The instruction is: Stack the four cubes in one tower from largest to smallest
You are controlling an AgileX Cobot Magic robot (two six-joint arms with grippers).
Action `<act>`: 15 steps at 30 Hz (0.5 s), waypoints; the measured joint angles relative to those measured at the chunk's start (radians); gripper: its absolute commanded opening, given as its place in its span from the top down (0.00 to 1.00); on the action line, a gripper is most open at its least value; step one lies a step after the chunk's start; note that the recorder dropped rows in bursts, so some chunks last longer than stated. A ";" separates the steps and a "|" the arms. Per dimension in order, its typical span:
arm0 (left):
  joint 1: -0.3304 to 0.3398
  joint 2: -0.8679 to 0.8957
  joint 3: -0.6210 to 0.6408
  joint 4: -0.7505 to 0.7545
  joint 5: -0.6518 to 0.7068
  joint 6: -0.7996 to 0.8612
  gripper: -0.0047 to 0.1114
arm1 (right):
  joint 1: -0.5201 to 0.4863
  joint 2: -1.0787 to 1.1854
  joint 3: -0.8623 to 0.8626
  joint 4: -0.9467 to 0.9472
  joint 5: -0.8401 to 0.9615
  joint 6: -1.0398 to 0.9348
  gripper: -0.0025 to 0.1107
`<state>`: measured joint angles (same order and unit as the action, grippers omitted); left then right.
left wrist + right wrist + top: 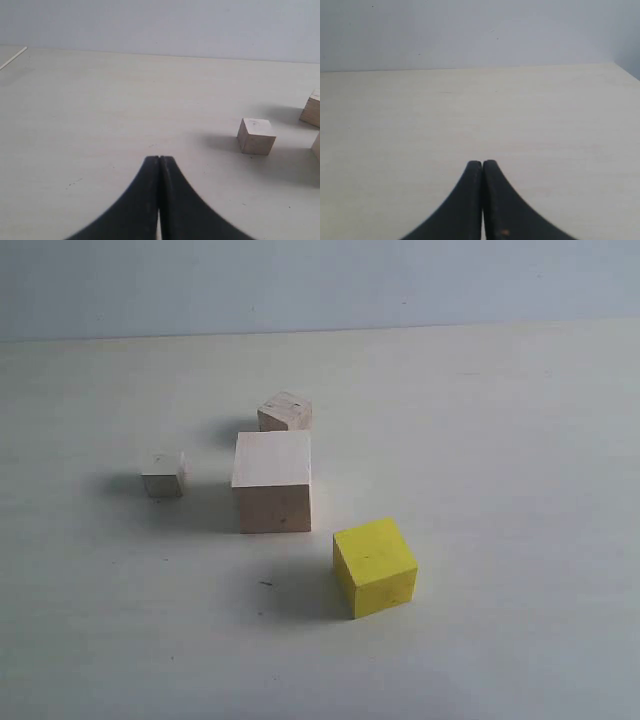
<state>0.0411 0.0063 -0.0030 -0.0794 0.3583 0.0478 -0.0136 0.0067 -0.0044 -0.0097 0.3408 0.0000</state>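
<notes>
Four cubes lie apart on the table in the exterior view. The largest pale wood cube (272, 480) stands in the middle. The yellow cube (375, 566) sits nearer the front, to its right. One small wooden cube (163, 474) lies to its left, the other small cube (285, 412) just behind it. No tower stands. Neither gripper shows in the exterior view. My left gripper (159, 159) is shut on nothing, with the small cube (256, 135) ahead of it. My right gripper (482, 163) is shut on nothing over bare table.
The pale table (500, 440) runs back to a light blue wall (320, 280). A second cube's edge (312, 110) shows at the side of the left wrist view. The table's far corner (620, 67) shows in the right wrist view.
</notes>
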 measured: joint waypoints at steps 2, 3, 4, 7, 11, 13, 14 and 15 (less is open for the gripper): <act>0.000 0.000 0.000 0.000 0.000 0.000 0.96 | 0.000 0.000 0.000 0.000 0.000 0.000 0.98; 0.000 0.000 0.000 0.000 0.000 0.000 0.96 | 0.000 0.000 0.000 0.000 0.000 0.000 0.98; 0.000 0.000 0.000 0.000 0.000 0.000 0.96 | 0.000 0.000 0.000 0.000 0.000 0.000 0.98; 0.000 0.000 0.000 0.000 -0.026 0.000 0.96 | 0.000 0.000 0.000 0.000 0.000 0.000 0.98; 0.000 0.000 0.000 0.000 -0.134 0.000 0.96 | 0.000 0.000 0.000 0.000 0.000 0.000 0.98; 0.000 0.000 0.000 0.000 -0.213 0.000 0.96 | 0.000 0.000 0.000 0.000 0.000 0.000 0.98; 0.000 0.000 0.000 0.000 -0.242 0.000 0.96 | 0.000 0.000 0.000 0.000 0.000 0.000 0.98; 0.000 0.000 0.000 0.000 -0.278 0.000 0.96 | 0.000 0.000 0.000 0.000 0.000 0.000 0.98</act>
<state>0.0411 0.0063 -0.0030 -0.0794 0.0802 0.0478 -0.0136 0.0067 -0.0044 -0.0097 0.3408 0.0000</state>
